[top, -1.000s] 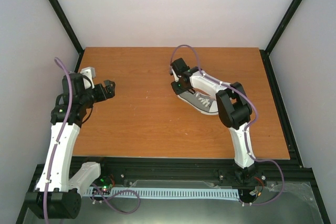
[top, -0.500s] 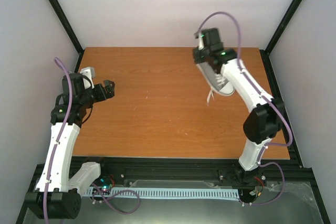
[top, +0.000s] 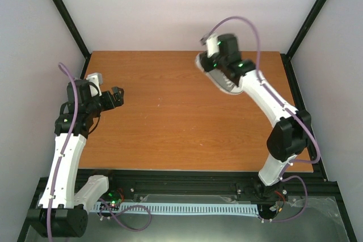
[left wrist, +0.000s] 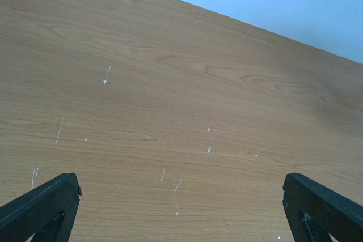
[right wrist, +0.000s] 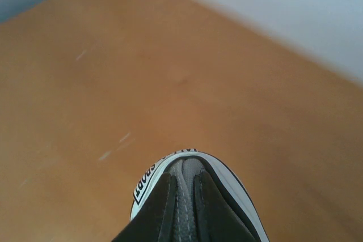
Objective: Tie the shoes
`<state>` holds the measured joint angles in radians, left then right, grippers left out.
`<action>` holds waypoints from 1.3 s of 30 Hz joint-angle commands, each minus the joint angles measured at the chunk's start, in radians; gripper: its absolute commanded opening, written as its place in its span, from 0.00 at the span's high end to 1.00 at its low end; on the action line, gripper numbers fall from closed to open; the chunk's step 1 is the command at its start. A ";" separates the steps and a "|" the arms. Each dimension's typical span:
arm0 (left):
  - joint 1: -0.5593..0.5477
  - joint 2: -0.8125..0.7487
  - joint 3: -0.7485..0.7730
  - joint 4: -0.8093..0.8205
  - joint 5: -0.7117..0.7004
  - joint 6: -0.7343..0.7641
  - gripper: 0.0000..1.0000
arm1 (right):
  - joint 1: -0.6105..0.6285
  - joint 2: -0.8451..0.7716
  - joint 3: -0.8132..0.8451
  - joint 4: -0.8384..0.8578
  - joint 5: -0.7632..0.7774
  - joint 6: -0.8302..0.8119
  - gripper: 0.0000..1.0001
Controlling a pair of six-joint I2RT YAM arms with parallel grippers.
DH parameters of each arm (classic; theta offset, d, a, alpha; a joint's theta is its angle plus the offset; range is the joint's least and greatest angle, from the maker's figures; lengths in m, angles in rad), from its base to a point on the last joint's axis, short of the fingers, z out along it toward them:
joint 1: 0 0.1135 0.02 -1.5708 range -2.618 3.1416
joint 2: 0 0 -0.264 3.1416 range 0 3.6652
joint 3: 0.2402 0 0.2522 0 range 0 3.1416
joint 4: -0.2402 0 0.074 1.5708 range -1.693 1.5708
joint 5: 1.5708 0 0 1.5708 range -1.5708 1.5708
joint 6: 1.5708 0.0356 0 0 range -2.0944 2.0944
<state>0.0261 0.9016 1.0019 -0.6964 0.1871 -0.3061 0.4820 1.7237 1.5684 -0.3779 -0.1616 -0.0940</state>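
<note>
Grey sneaker (top: 218,77) gripped aloft by right jaws over table's (top: 170,123) far edge, left jaws wide by left edge

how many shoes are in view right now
1. The sneaker is clamped at its heel in the right gripper, held in the air above the far right part of the table. No second shoe shows in any view.

Bright, even and diffuse throughout, with only faint, soft shadows on the table (left wrist: 170,83). Crisp ahead of the left gripper (left wrist: 180,196), small scratches in focus. Smeared by motion around the right gripper (top: 218,65) and the shoe (top: 221,80) from overhead. Soft and blurred beyond that gripper in its wrist view, sharp only at the heel.
</note>
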 commanded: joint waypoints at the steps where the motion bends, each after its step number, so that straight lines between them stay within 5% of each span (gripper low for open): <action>1: 0.002 -0.018 -0.005 0.009 0.018 0.026 0.00 | 0.151 -0.059 -0.244 0.152 -0.147 -0.023 0.97; 4: 0.001 -0.017 -0.011 0.015 0.038 0.028 0.00 | 0.253 -0.099 -0.375 0.192 -0.124 0.031 0.90; 7: 0.001 -0.012 -0.014 0.014 0.044 0.027 0.00 | 0.368 -0.178 -0.488 0.211 -0.054 0.062 0.49; 12: 0.002 -0.014 -0.049 0.061 0.143 -0.011 0.00 | 0.444 -0.347 -0.590 0.158 0.065 0.124 0.02; 17: -0.023 -0.074 -0.200 0.288 0.388 -0.253 0.00 | 0.429 -0.549 -0.736 0.129 0.245 0.292 0.00; 27: -0.456 0.052 -0.419 0.526 0.268 -0.445 0.00 | 0.308 -0.835 -1.092 0.133 0.472 0.979 0.00; 32: -0.585 0.193 -0.453 0.631 0.278 -0.470 0.00 | 0.282 -0.971 -1.224 0.268 0.395 1.063 0.00; 35: -0.628 0.263 -0.466 0.747 0.320 -0.496 0.00 | 0.280 -0.947 -1.219 0.265 0.381 1.035 0.00; 39: -0.693 0.384 -0.402 0.679 0.254 -0.407 0.00 | 0.261 -0.836 -1.184 0.278 0.329 0.990 0.00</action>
<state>-0.6117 1.2045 0.5365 -0.0586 0.4740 -0.7586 0.7609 0.8047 0.3489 -0.1539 0.2008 0.8913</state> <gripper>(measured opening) 0.997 1.000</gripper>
